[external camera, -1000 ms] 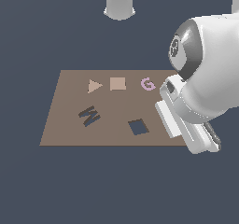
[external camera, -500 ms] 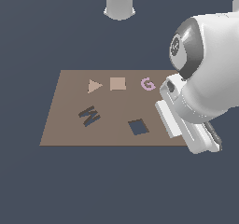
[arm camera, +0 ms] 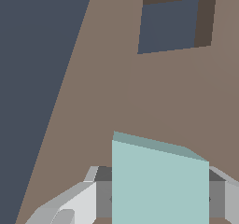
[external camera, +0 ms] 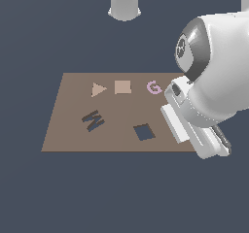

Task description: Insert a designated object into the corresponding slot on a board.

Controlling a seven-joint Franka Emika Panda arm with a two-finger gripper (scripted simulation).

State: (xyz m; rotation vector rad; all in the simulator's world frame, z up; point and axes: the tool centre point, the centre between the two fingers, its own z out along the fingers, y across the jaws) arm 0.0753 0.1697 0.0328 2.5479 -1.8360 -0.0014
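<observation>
Wrist view, jaws clamped on teal block (arm camera: 159, 183), block cropped below, slot (arm camera: 170, 26) beyond

1. A tan triangle (external camera: 98, 89) lies flat at the exterior view's left of a row of three shapes.
2. A tan flat square (external camera: 122, 87) sits just beside it.
3. A pink letter G (external camera: 154, 87) follows, farther right.
4. A dark W-shaped cutout (external camera: 93, 120) lies nearer the camera.

The arm (external camera: 219, 81) leans over with its wrist angled down, fingers (arm camera: 70, 204) clamped on a load.
</observation>
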